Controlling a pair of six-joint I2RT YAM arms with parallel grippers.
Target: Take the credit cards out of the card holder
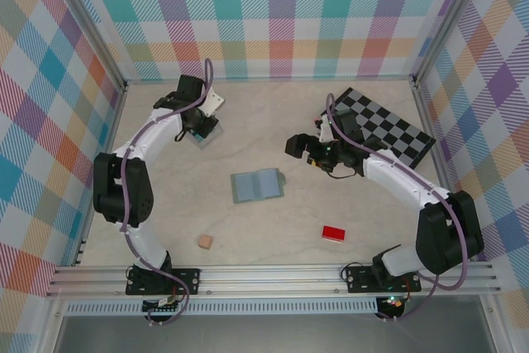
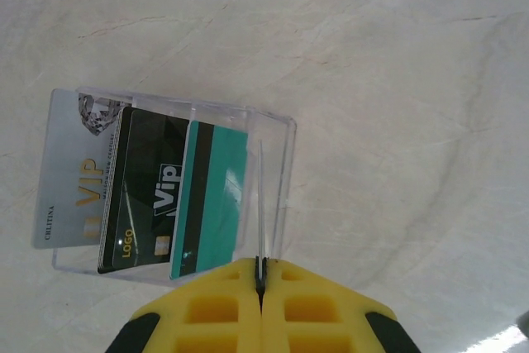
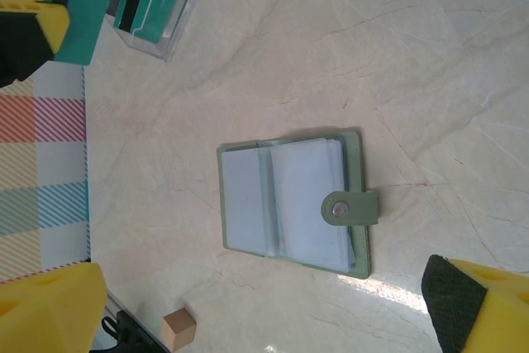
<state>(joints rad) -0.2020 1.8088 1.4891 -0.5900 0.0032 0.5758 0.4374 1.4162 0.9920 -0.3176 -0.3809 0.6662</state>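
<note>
The card holder (image 1: 257,185) lies open and flat near the middle of the table (image 1: 273,113), between the two arms, its pale sleeves facing up and its clasp tab sticking out from one edge. At the far left, the left gripper (image 2: 260,274) is pinched tight on a teal credit card (image 3: 80,12), which stands edge-on between the fingers, over a clear box (image 2: 277,134). Three more credit cards rest overlapping in that box: a silver card (image 2: 70,179), a black card (image 2: 145,188) and a second teal card (image 2: 211,196). Near the front edge, left of the card holder, sits a small wooden cube (image 1: 204,242). To the right of the card holder and nearer the front is a red block (image 1: 333,232). Farther right, the right gripper (image 1: 296,147) hangs above the table with its jaws spread wide, grasping nothing, well apart from the card holder. Behind it lies a checkered board (image 1: 388,130).
</note>
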